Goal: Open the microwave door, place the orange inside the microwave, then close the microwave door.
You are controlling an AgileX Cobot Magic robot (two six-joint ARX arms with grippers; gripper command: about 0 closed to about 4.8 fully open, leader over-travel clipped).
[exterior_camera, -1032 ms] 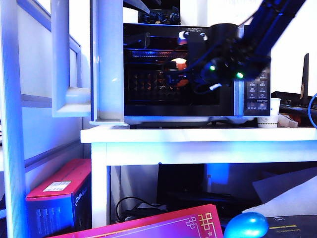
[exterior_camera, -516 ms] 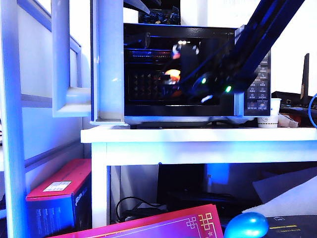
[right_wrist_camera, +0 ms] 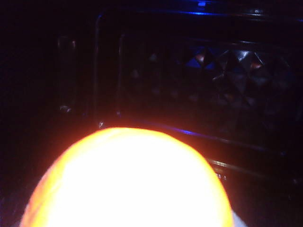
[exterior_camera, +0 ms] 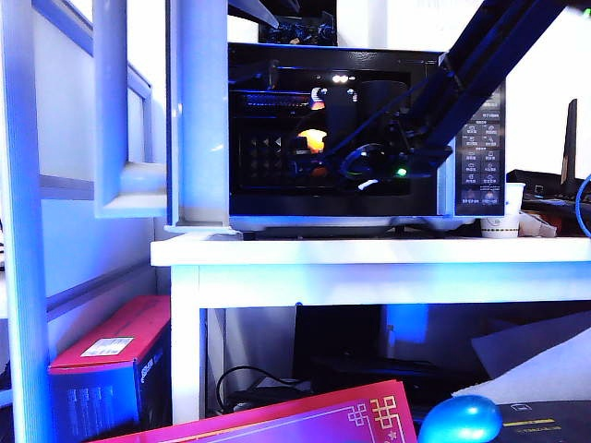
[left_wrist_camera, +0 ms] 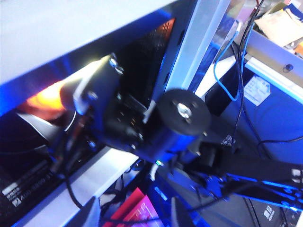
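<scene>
The black microwave [exterior_camera: 369, 55] stands on a white table with the microwave door [exterior_camera: 199, 120] swung wide to the left, its pale inner face showing. My right arm reaches down from the upper right into the dark cavity. The right gripper [exterior_camera: 314, 152] is shut on the orange [exterior_camera: 314, 140], which glows brightly inside. In the right wrist view the orange [right_wrist_camera: 128, 184] fills the near part and hides the fingers, with the patterned back wall behind it. My left gripper [left_wrist_camera: 133, 215] hangs open with nothing in it, outside the microwave, beside the right arm's wrist [left_wrist_camera: 182, 113].
The white table [exterior_camera: 369, 251] carries the microwave. A paper cup [exterior_camera: 503, 217] stands by the button panel [exterior_camera: 482, 166]. Below lie a red box [exterior_camera: 111, 365], a pink-red box [exterior_camera: 305, 420] and a shiny blue egg-shaped object [exterior_camera: 459, 420]. A white frame [exterior_camera: 115, 111] stands left of the door.
My right arm has pushed deeper into the cavity and lower, carrying the orange leftwards and down. The door has shifted slightly to the left.
</scene>
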